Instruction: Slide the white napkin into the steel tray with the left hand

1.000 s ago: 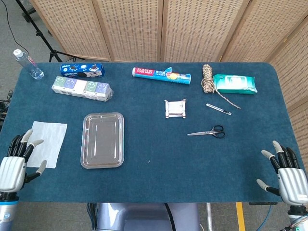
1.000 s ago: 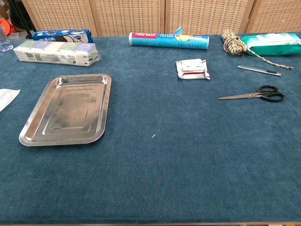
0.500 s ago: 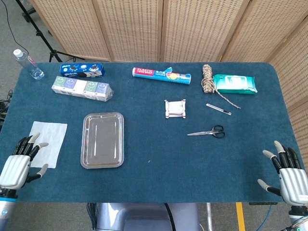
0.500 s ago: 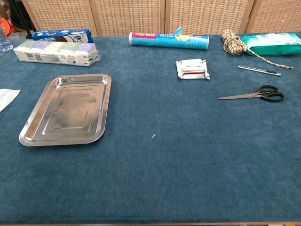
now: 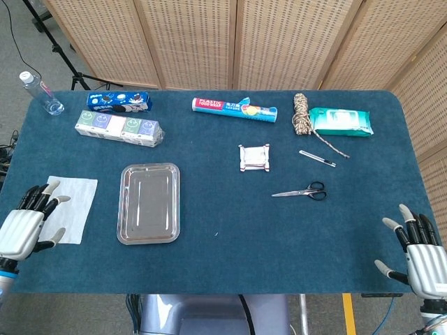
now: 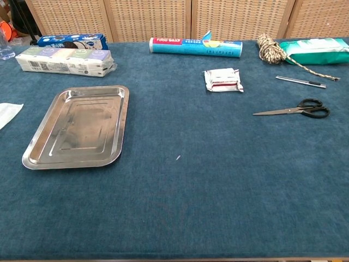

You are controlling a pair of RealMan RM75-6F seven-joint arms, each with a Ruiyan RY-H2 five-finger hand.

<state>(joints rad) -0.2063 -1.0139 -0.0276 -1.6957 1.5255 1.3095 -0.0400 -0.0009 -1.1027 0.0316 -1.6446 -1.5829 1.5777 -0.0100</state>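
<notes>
Since a second ago, the left hand (image 5: 24,227) has crept forward; its spread, empty fingers (image 5: 43,192) now overlap the near-left corner of the white napkin (image 5: 70,206). That napkin lies flat on the bench (image 5: 230,216), just left of the steel tray (image 5: 148,203). Far off, the right hand (image 5: 419,255) idles open.

Blue-carpeted table (image 5: 223,237), woven wicker screens (image 5: 279,42) behind, grey floor (image 5: 21,56), black tripod legs (image 5: 66,59).

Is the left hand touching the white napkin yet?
Cannot tell. In the head view the left hand overlaps the white napkin's near-left edge, but contact versus hovering isn't visible; the chest view shows no hand.
</notes>
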